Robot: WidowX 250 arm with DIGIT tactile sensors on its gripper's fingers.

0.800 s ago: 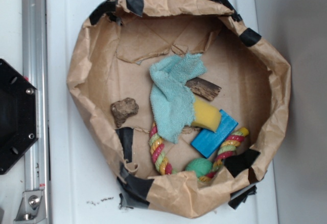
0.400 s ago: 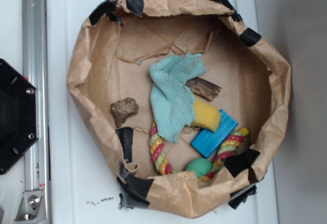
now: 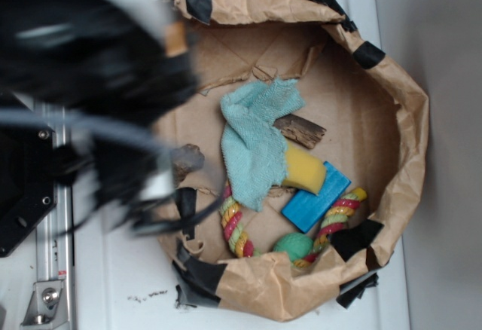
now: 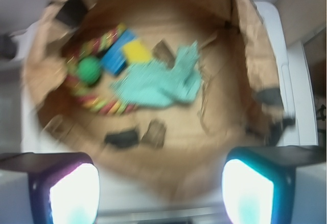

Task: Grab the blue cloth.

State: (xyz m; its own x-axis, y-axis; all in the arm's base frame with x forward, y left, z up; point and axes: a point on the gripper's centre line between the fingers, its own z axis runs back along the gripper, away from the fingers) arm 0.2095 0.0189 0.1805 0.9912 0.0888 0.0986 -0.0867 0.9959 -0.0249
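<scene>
Blue cloth (image 3: pixel 254 148) (image 4: pixel 162 82) crumpled near the middle of the brown paper basin (image 3: pixel 392 89) (image 4: pixel 245 24), draped down toward its lower rim. Just right of the cloth, touching it: yellow sponge wedge (image 3: pixel 303 169) and, above that, dark bark piece (image 3: pixel 300 129). Bright blue block (image 3: pixel 316 197) tilted beside the sponge, partly on the striped rope ring (image 3: pixel 233 228), which curves along the lower rim and encloses a green ball (image 3: pixel 292 246). Left of the cloth, apart from it, a brown rock (image 3: pixel 184 160). Basin resting on the white desk (image 3: pixel 113 270). Robot arm (image 3: pixel 90 81) blurred over the basin's upper-left edge. Fingers (image 4: pixel 69 188) spread wide at the bottom corners of the wrist view, holding nothing, well short of the cloth.
</scene>
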